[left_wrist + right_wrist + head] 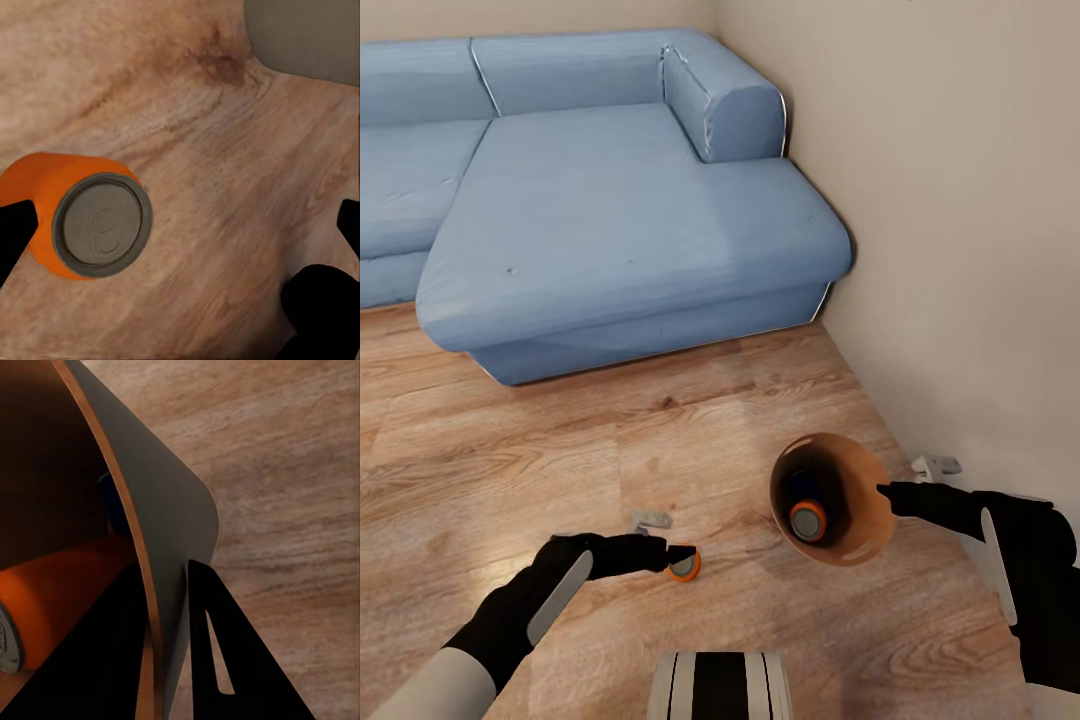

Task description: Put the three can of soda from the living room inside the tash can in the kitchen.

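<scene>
A: What are the left jaws doing?
B: The left gripper (682,560) stands wide apart around an orange can (685,566), one finger (13,236) touching its side. Whether the can is lifted off the floor (560,450), I cannot tell.

A: And the right?
B: The right gripper (884,492) is closed on the rim of the bin (865,500), one finger (225,660) outside the wall, the other inside. The bin is tilted, its mouth facing the head camera.

A: Anything in it?
B: A second orange can (808,521) lies inside, with a blue can (111,499) behind it.

A: Surroundings?
B: A blue sofa (610,200) stands well beyond, against a beige wall (960,200).
</scene>
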Robot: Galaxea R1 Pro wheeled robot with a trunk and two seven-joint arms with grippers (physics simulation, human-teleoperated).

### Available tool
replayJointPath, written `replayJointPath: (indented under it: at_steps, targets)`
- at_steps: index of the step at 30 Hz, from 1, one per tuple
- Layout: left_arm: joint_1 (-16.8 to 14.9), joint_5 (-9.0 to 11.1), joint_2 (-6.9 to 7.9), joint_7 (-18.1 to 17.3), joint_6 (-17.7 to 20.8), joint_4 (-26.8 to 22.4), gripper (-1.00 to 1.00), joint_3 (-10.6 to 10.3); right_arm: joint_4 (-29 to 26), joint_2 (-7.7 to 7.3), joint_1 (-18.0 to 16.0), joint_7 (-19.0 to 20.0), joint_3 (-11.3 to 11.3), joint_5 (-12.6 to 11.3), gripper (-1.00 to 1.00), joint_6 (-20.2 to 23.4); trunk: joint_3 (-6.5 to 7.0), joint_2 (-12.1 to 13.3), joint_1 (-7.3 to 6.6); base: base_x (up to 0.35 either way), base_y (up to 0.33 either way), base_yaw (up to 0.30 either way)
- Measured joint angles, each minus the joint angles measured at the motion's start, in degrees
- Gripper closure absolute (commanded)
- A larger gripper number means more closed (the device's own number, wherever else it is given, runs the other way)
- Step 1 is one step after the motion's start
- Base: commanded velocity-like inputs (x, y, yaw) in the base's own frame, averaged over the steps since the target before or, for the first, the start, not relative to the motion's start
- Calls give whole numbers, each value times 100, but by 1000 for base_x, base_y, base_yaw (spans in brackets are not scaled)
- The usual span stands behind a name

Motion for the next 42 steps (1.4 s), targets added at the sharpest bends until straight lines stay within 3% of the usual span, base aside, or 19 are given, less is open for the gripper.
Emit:
replayJointPath:
  at_steps: [3,7,10,13,15,18,28,30,32,36,42]
  targets:
    - [-1,-38,-215,813,128,-50,-100,-21,1,3,0,1,6,-10,100,2,0,0,0,0,0,0]
    - [-1,-41,-275,1283,112,-64,-100,-25,1,5,0,3,16,-18,100,6,0,0,0,0,0,0]
    - [0,-79,-490,1743,111,-38,-100,-31,1,4,0,1,17,-7,100,2,0,0,0,0,0,0]
    - [0,-332,-640,2090,115,-11,-100,-26,1,2,0,1,22,-5,100,2,0,0,0,0,0,0]
    - [0,-611,-756,2301,116,13,-100,-15,1,6,0,2,25,-8,100,3,0,0,0,0,0,0]
    - [0,-759,-845,2392,112,42,-100,-13,0,5,0,8,14,-19,100,5,0,0,0,0,0,0]
    - [0,-830,-884,2436,82,240,-100,-19,-1,0,0,11,9,-17,100,10,0,0,0,0,0,0]
    - [0,-985,-944,2455,66,348,-100,-17,0,0,0,11,14,-16,100,12,0,0,0,0,0,0]
    - [0,-1175,-1112,2585,-7,471,-100,-11,-3,0,0,9,16,-16,100,9,0,0,0,0,0,0]
    - [0,-1476,-1451,3153,-113,755,-100,-1,-4,3,0,10,27,-14,100,8,0,0,0,0,0,0]
    - [-1,-1536,-1530,3356,-296,810,-100,4,-6,9,0,12,49,-26,100,9,0,0,0,0,0,0]
